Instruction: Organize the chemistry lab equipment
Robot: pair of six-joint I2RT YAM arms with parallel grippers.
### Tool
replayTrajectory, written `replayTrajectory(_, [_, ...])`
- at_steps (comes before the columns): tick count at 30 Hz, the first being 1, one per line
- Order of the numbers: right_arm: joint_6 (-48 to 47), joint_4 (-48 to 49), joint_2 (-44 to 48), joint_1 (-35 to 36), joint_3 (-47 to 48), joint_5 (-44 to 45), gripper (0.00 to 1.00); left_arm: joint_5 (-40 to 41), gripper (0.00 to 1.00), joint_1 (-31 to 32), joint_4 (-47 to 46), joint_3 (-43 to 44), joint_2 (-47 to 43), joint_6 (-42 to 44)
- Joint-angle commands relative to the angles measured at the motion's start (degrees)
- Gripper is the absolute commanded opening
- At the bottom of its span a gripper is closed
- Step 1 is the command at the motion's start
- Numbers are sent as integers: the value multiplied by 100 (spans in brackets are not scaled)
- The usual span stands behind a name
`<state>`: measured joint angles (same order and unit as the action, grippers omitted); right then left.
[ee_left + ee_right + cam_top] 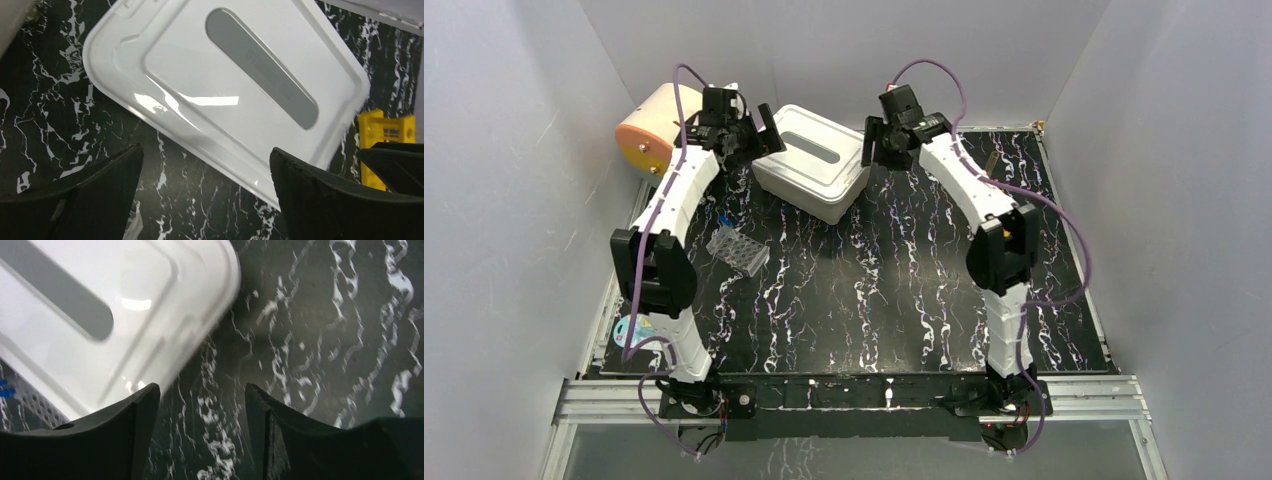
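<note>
"Where did the clear plastic rack of blue-capped vials [737, 250] sit?"

"Left of centre, below the left gripper [206, 159]. That and the right gripper [202, 394] gaped empty, flanking the white lidded plastic box [814, 165]."

- Your top view looks down from above and behind the arm bases [844, 395], far enough back to take in the whole counter [884, 300].
- Your left wrist view looks down past its own jaws, close over the lid of the white box [200, 60].
- Your right wrist view hangs close over the box's right end.
- All three views share that box.
</note>
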<state>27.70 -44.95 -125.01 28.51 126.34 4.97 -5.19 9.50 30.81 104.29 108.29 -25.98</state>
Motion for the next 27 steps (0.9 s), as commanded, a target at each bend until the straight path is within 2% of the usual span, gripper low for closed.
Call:
replayTrajectory(1, [-300,511,1796,-20,-1341,130,73,-668,98,33,33,-345,-1258,435])
replayTrajectory(6, [-515,1063,3605,-12,-3575,559,83,-499,98,143,15,-1352,-2371,243])
replayTrajectory(8, [-577,1126,4227,-20,-4106,727,90,-289,98,175,67,-1864,-2848,4])
replayTrajectory(9, [-626,1106,4510,-19,-4277,799,97,-197,98,190,121,-2049,-3089,-79])
replayTrajectory(10, [-690,1056,4768,-18,-4409,891,98,-130,98,200,179,-2224,-3325,-142])
replayTrajectory(17, [-1030,566,6372,-25,-4840,1577,99,430,98,246,648,-2845,-4877,100])
replayTrajectory(22, [-1122,302,7247,-21,-4898,2217,99,1091,98,248,1260,-2612,-5423,329])
replayTrajectory(27, [-1219,158,7707,-14,-4753,2638,99,1370,98,254,1781,-2302,-5675,380])
